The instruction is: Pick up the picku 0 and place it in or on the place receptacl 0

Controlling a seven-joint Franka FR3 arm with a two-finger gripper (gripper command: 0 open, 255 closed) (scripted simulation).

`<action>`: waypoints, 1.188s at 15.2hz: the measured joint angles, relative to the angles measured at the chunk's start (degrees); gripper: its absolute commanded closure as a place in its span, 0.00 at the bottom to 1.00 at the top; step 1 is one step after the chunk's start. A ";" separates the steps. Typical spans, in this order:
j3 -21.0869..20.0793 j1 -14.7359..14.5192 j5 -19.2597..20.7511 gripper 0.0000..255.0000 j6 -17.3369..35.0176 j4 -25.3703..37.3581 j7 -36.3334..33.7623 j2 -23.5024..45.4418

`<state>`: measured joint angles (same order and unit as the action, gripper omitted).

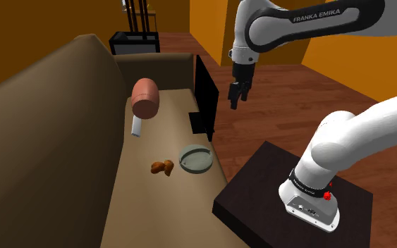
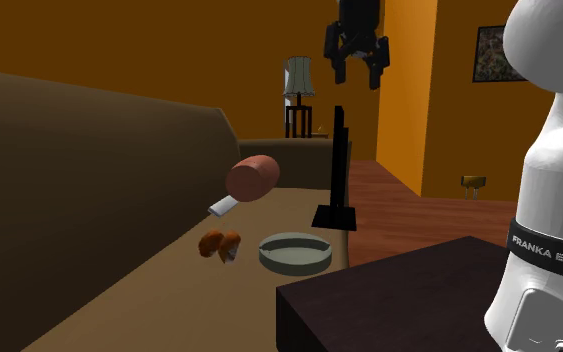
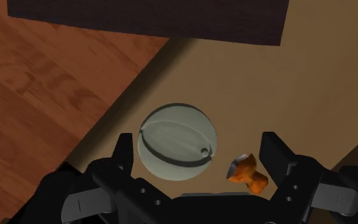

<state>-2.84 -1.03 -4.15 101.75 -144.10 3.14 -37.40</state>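
Brown sofa (image 1: 41,127), pinkish cylinder (image 1: 146,97) with a pale handle, upright black flat panel (image 1: 205,95), wooden floor (image 3: 37,76), orange walls (image 1: 211,28)

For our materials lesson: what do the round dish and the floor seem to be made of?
Round dish: smooth, matt grey-green, perhaps ceramic or glass; nothing settles it. Floor: wood, judging by reddish-brown planks with grain.

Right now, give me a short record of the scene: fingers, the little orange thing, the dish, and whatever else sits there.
gripper: raised well above the seat, fingers apart, holding nothing
grey round dish: empty, near the front edge of the tan seat
orange lump: lying on the seat beside the dish, not touching it
other: pinkish cylinder and upright black panel farther along the seat
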 measured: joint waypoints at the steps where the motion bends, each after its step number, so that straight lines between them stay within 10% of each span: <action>1: -0.82 -0.45 -0.41 0.00 2.22 -0.45 -0.56 1.56; 18: -10.59 -4.13 3.61 0.00 33.34 5.44 -9.86 35.10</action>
<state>-13.43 -5.16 -0.54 135.08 -138.66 -6.72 -2.30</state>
